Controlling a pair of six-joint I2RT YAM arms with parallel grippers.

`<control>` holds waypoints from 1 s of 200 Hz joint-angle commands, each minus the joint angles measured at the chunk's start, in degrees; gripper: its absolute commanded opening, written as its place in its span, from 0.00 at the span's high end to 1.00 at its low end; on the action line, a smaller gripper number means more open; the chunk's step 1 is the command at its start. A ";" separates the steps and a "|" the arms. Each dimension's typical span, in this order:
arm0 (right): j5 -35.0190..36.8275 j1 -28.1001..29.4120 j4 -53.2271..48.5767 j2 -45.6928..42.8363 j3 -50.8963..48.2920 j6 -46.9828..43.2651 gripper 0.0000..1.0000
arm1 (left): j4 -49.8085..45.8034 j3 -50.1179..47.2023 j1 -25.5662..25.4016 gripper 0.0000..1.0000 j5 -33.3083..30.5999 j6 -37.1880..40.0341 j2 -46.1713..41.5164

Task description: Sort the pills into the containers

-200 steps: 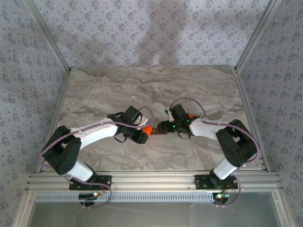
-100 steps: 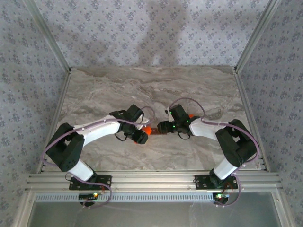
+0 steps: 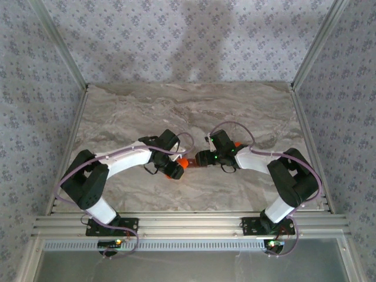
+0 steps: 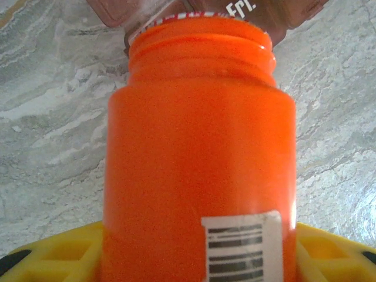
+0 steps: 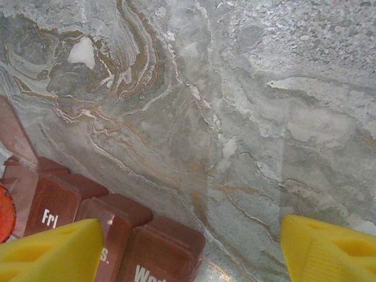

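Kid: Trouble ahead? See left gripper (image 3: 174, 168); clamped tight on orange bottle (image 4: 200, 147); open mouth pointing right at containers (image 4: 117, 9), close by the box marked Fri.

Pal: Could spill; tip too far or too fast, and lots of pills tumbling out at once; some bouncing onto desk (image 5: 264, 88), some landing in the wrong box. Cannot tell how many pills inside; hidden by the orange wall.

Kid: And right gripper (image 5: 191, 247)?

Pal: Spread apart; clamped on nothing; hanging low over the other end of containers, one yellow finger just beside the boxes. Not pinning the strip down; so easy to shove sideways with a bump from the bottle's rim; then pills missing the box.

Kid: Anything else?

Pal: Smooth round bottle; could turn or slip in the grip while tipping; best to go slow.
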 commanded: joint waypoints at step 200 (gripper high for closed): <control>-0.91 0.39 0.89 1.05 -0.32 0.90 0.19 | -10.91 8.94 1.33 1.00 -0.93 5.36 3.71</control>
